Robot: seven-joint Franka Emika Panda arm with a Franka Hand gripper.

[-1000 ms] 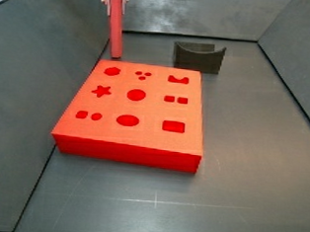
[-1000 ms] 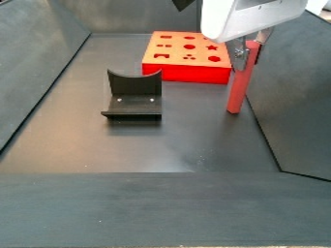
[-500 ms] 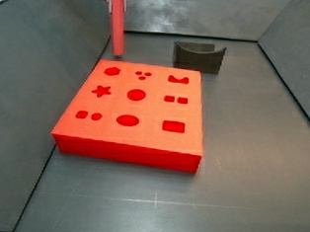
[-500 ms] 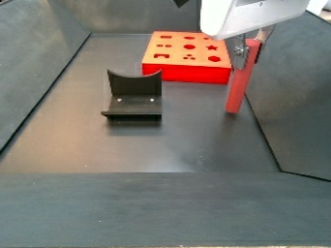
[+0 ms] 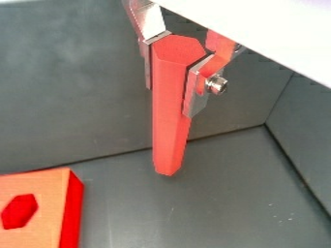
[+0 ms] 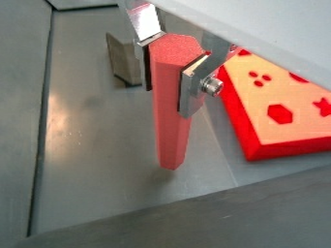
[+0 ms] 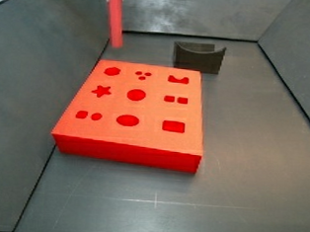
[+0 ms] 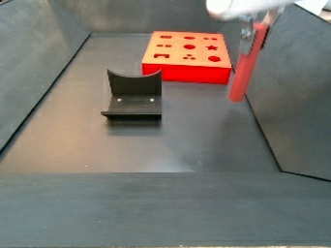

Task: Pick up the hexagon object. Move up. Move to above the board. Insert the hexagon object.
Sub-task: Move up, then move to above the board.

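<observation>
My gripper [image 5: 177, 60] is shut on the top of the hexagon object [image 5: 171, 107], a tall slim red-pink prism that hangs upright from the fingers with its lower end lifted off the floor. It shows in both wrist views [image 6: 176, 102] and in both side views [image 7: 115, 17] [image 8: 242, 66]. In a side view the gripper's white underside [image 8: 249, 8] and metal fingers show at the frame's top. The board [image 7: 135, 109], a flat red square block with shaped cut-outs, lies on the floor beside the rod, not under it. It also shows in a side view [image 8: 192, 55] and in both wrist views [image 6: 282, 105] [image 5: 37, 201].
A dark grey curved block [image 8: 132, 95] stands on the floor near the board, also seen in a side view [image 7: 200, 55] and in a wrist view [image 6: 124, 58]. Dark walls [image 7: 44, 32] enclose the floor on the sides.
The gripper has risen with the hexagon object: the rod's lower end has left the floor and the gripper body has moved up in the side views.
</observation>
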